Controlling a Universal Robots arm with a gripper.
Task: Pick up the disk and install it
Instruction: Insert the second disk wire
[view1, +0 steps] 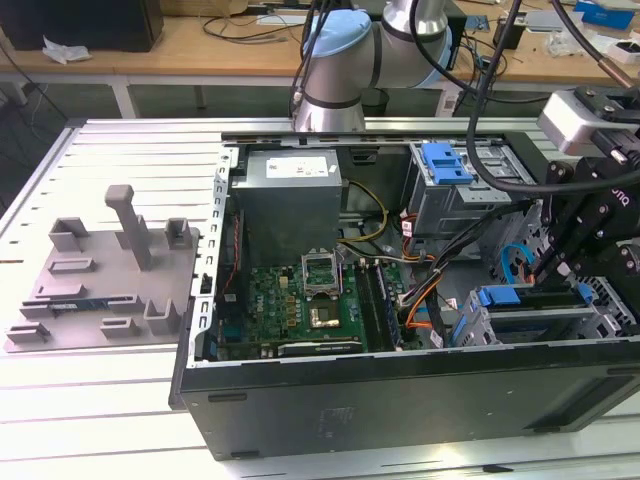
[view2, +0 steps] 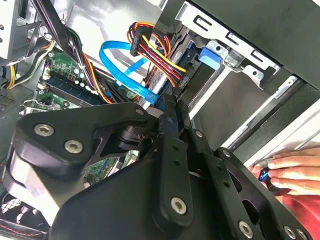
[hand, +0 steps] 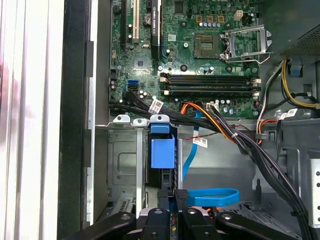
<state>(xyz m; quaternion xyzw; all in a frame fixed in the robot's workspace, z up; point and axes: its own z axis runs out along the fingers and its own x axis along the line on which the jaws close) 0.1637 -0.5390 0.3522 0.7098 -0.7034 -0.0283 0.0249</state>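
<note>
The gripper (view1: 545, 268) reaches into the open case (view1: 300, 400), its jaws closed on the disk (hand: 162, 150), which stands on edge in the cage (hand: 125, 170) slot. A hand (view2: 295, 167) rests nearby.

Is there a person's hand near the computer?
Yes, in the second wrist view a hand rests beside the computer case, close to the gripper.

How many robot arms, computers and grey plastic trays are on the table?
Silver-and-blue robot arm: 1
Open black computer case: 1
Grey plastic holder tray with upright posts: 1
Total: 3
</note>
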